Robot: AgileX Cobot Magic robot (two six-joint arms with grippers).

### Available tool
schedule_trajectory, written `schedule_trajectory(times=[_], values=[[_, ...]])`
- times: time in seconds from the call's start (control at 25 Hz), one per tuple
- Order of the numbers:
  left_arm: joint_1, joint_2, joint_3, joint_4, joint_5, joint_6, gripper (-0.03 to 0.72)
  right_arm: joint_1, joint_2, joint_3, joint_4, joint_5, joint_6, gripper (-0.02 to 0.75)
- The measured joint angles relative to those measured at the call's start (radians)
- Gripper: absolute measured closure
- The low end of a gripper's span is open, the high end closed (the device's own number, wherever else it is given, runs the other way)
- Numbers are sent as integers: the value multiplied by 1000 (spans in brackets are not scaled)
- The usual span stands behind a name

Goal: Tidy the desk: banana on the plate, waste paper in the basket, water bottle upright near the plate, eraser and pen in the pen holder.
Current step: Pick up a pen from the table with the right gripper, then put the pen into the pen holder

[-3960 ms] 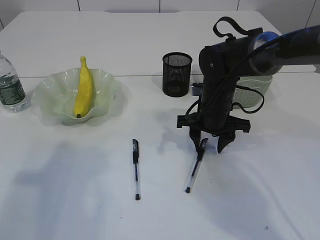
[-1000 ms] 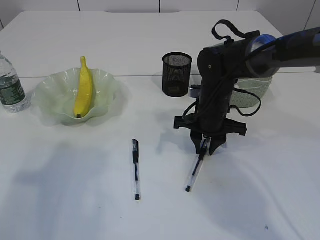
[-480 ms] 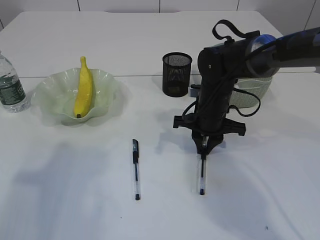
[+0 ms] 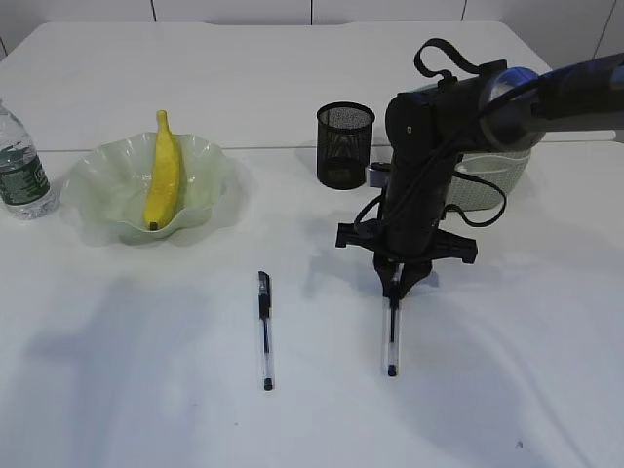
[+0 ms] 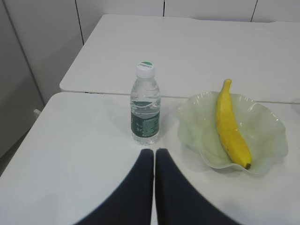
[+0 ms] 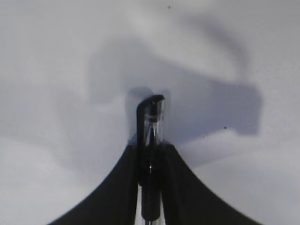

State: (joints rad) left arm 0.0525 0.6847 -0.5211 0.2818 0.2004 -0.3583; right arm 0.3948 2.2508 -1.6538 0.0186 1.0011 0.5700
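Banana (image 4: 163, 181) lying in plate (image 4: 97, 185); water bottle (image 4: 19, 171) upright beside.

The black right gripper (image 4: 394, 283) pinches the capped end of a clear-barrelled black pen (image 4: 392, 336) lying on the white desk (image 4: 146, 390). A second matching pen (image 4: 264, 330) lies well apart. A yellow banana (image 4: 162, 182) rests in the pale green ruffled plate (image 4: 97, 175).

The banana (image 4: 162, 179) is showing yellow with a dark tip, lying in a translucent pale green plate (image 4: 99, 185). At nine o'clock, the clear water bottle (image 5: 145, 105) is wearing a white cap and dark green label. The pen holder (image 4: 345, 144) is showing black mesh; both pens (image 4: 264, 330) are showing clear barrels with black caps
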Motion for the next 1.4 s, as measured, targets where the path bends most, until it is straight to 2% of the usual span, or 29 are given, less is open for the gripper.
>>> schedule_trajectory(times=[0.44, 0.88, 1.4], values=[[0, 0, 0, 0, 0, 0, 712, 0, 0, -2, -19, -16, 0, 631], [0, 0, 0, 0, 0, 0, 712, 0, 8, -151, -62, 8, -9, 654], [0, 0, 0, 0, 0, 0, 712, 0, 12, -414, -258, 32, -49, 654]])
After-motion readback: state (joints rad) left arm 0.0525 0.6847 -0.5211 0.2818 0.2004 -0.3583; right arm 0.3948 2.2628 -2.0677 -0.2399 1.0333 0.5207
